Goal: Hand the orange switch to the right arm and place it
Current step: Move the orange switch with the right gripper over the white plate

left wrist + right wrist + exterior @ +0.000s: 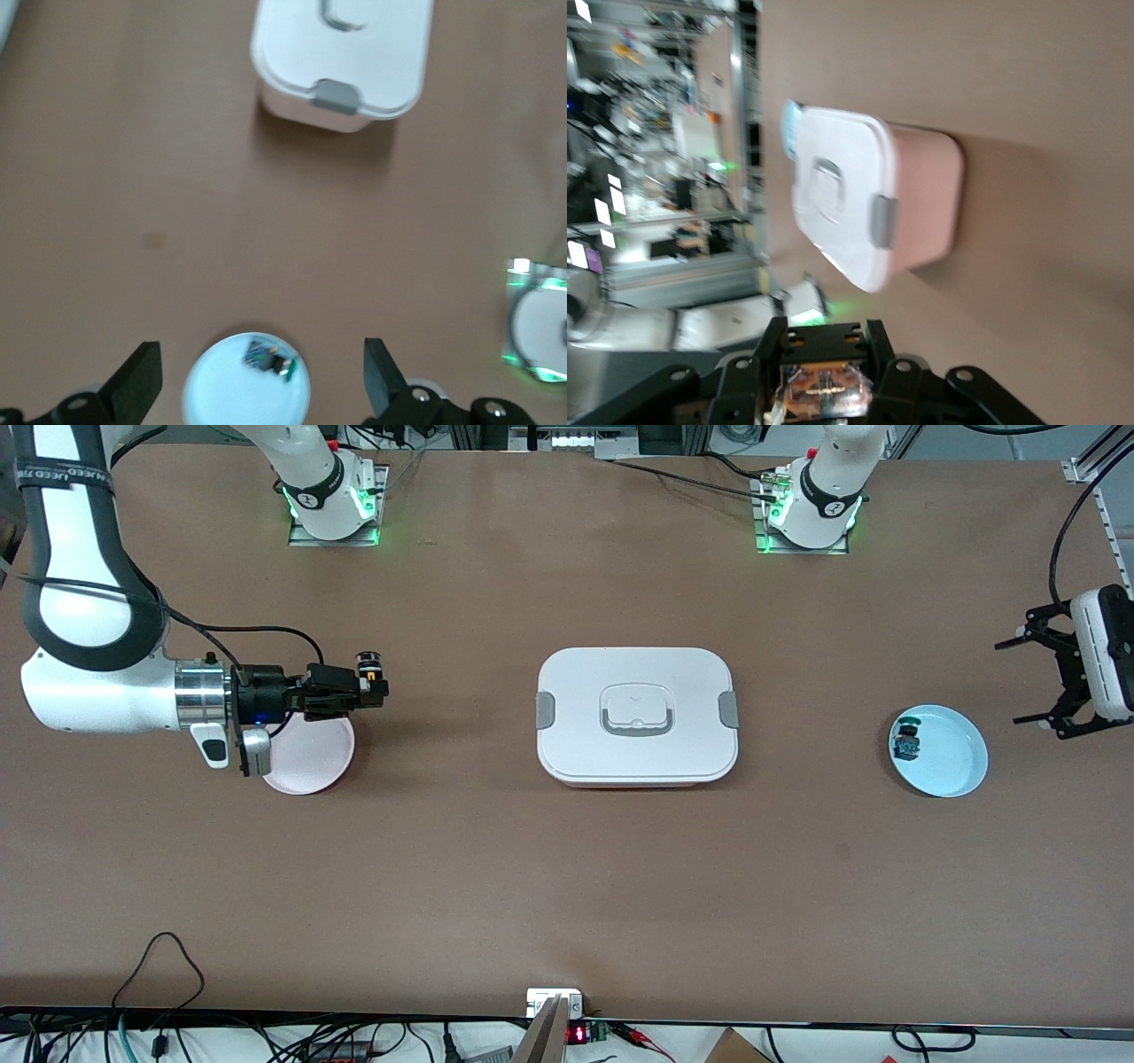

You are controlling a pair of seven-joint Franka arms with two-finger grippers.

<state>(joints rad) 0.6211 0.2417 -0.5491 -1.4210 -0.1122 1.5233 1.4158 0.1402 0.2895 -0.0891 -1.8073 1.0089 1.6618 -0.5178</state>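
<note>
My right gripper [374, 687] is shut on the orange switch [368, 662], a small black cylinder with an orange-brown middle. It holds the switch in the air over the table beside the pink plate [310, 766]. In the right wrist view the switch [826, 391] sits clamped between the black jaws. My left gripper [1019, 682] is open and empty, up in the air beside the blue plate [957, 762] at the left arm's end. In the left wrist view its fingers [140, 382] stand wide apart above that plate [230, 394].
A white lidded box [636, 713] with grey latches stands mid-table; it also shows in the right wrist view [859, 199] and the left wrist view [345, 53]. A similar switch with green and blue parts [907, 741] lies on the blue plate.
</note>
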